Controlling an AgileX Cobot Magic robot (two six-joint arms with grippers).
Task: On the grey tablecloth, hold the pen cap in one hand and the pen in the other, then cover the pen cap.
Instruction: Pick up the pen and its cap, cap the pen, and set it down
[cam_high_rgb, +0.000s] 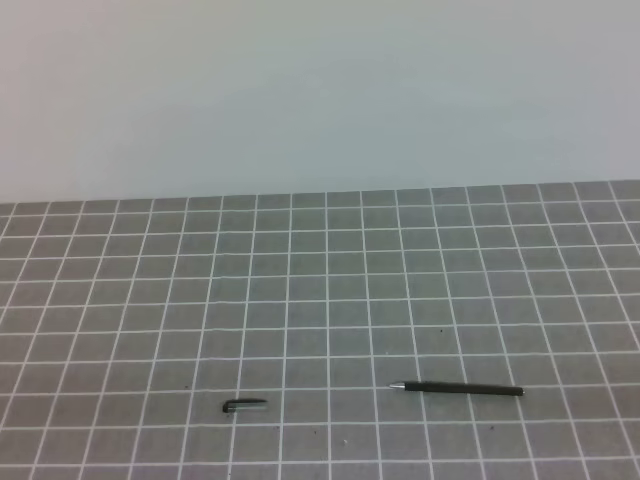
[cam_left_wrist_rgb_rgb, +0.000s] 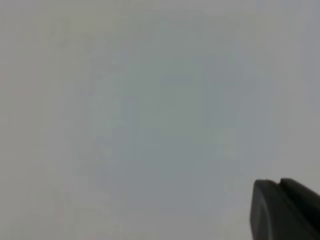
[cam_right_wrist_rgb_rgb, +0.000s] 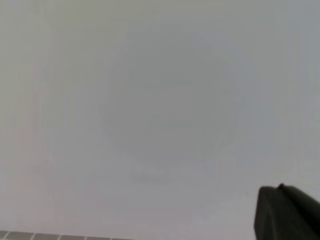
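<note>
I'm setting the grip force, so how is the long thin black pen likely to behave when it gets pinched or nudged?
The long thin black pen with a silvery tip lies straight, so it is probably stiff. Its slim, seemingly round shaft may roll across the flat grey gridded tablecloth if nudged sideways. Being so thin, it is likely light and could slip or pivot between the fingers.

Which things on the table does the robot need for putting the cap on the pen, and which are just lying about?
Needed for the job:
- the pen, lying flat
- the pen cap, lying apart from it, to its left
- the grey tablecloth under both

Just lying about:
- nothing else shows on the cloth; only a plain pale wall behind
</note>
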